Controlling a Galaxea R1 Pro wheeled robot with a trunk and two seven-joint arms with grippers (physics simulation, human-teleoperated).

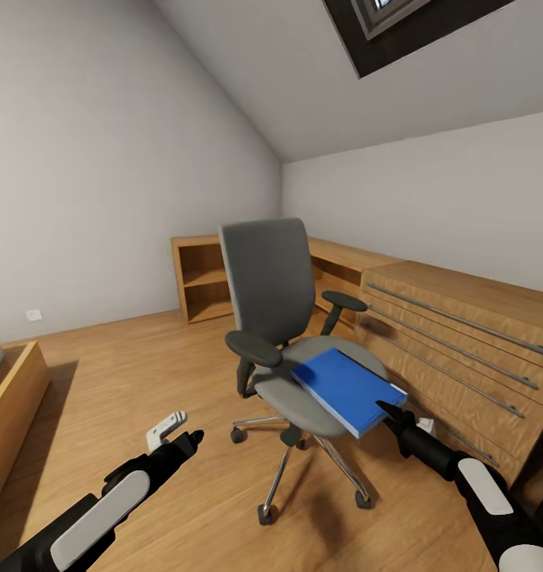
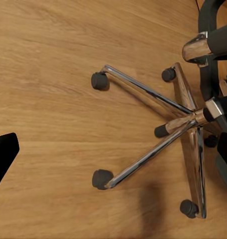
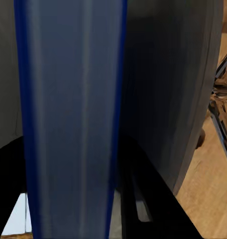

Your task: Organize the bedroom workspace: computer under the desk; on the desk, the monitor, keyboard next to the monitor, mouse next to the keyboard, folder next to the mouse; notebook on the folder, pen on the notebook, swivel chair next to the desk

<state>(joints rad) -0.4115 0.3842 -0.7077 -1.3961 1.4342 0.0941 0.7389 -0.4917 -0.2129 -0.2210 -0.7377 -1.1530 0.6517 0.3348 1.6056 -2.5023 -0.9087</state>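
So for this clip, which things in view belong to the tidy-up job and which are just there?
Part of the job:
- folder, lying on the chair seat, right gripper at its near edge
- swivel chair

Just there:
- light-wood drawer chest
- open wooden shelf unit
- left gripper, hovering over the floor

Matt grey cloth on the swivel chair seat and back; matt black plastic armrests. Polished chrome star base, mirror-bright, on dull black castors. Smooth bright-blue folder, faint sheen. Satin light wood floor, fine grain. Light-wood drawer chest with brushed metal rails.
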